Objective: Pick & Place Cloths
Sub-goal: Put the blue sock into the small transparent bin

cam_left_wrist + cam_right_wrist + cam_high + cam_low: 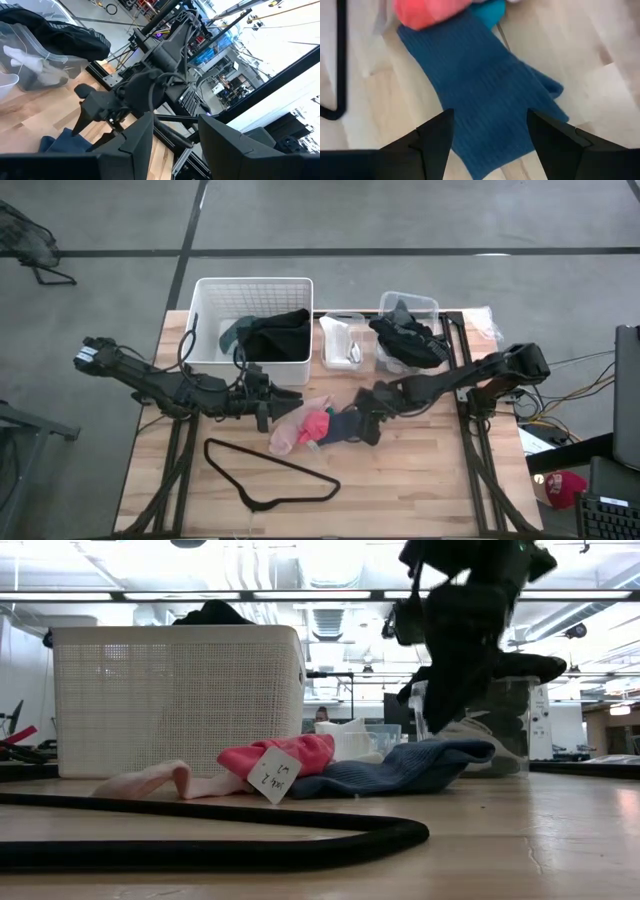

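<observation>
A small pile of cloths lies mid-table: a pale pink one (287, 436), a red-pink one (316, 423) with a paper tag (272, 776), and a blue ribbed one (346, 426) (485, 85). My right gripper (368, 416) (490, 127) is open, pointing down over the blue cloth's right part, one finger on either side of it. My left gripper (272, 404) (175, 132) is open, just left of and beyond the pile, touching nothing. Black and teal cloths (268, 332) lie in the white basket (205, 320). More black cloth (408, 338) fills the clear bin (428, 304). My right gripper hovers close over the blue cloth (420, 762), whose right end is raised off the table. Its fingertips (437, 132) do not touch the fabric.
A thin black wire hanger (270, 472) lies on the near part of the table, in front of the pile. A small white container (340, 340) stands between basket and bin. Bare wood (420, 480) shows near and to the right of the pile.
</observation>
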You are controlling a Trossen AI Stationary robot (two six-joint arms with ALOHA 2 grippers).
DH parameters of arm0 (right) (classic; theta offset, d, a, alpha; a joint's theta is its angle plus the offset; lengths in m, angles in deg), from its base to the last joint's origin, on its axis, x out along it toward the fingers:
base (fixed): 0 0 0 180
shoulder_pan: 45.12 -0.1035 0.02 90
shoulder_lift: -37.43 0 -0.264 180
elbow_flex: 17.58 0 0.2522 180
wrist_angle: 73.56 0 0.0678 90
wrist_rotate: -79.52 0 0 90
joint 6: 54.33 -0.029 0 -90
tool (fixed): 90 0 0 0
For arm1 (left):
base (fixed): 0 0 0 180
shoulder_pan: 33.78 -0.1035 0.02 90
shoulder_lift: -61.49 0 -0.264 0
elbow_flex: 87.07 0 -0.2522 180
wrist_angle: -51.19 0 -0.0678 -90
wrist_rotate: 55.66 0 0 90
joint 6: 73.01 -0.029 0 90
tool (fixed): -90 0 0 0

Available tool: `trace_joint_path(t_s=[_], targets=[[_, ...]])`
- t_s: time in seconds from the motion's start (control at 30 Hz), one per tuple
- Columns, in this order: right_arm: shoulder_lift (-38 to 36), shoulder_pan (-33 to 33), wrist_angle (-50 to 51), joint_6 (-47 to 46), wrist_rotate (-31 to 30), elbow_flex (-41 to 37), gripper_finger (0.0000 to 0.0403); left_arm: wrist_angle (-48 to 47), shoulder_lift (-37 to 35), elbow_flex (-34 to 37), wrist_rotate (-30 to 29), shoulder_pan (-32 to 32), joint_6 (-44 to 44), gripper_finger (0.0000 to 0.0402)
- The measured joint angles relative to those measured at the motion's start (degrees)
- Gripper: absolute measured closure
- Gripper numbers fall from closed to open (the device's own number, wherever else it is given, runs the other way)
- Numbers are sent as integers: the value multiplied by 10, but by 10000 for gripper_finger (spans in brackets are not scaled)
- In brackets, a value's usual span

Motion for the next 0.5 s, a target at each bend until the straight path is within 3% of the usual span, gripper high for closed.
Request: trace_joint_path(t_s=[0.23,0.5], targets=[[0,0,-60,-37,-13,-62,149,-1,0,3,0,0,1,239],[0,0,-74,-113,-15,-105,187,-1,0,3,0,0,1,239]])
